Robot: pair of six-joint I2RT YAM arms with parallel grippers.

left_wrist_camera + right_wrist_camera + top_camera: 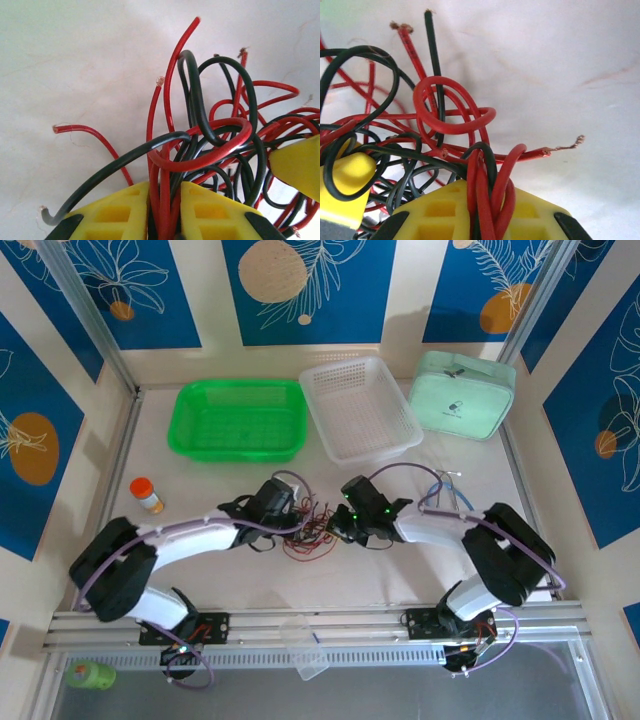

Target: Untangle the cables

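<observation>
The cables (pixel 312 532) are a knot of thin red and black wires on the white table between my two grippers. In the left wrist view my left gripper (pixel 165 189) is shut on a bundle of red and black cables (pixel 210 135) pinched between its yellow fingers (pixel 117 212). The right wrist view has my right gripper (pixel 488 189) shut on several red strands and one black strand of the cables (pixel 445 120). The grippers face each other across the knot, left gripper (pixel 296 523) and right gripper (pixel 336 528), a few centimetres apart. Loose stripped ends stick out around the tangle.
A green basket (pixel 238 420) and a white basket (pixel 358 405) stand at the back, with a mint case (pixel 462 395) at the back right. An orange-capped bottle (pixel 147 495) is at the left. A blue cable loop (pixel 445 492) lies behind the right arm. A clear cup (pixel 305 645) sits on the front rail.
</observation>
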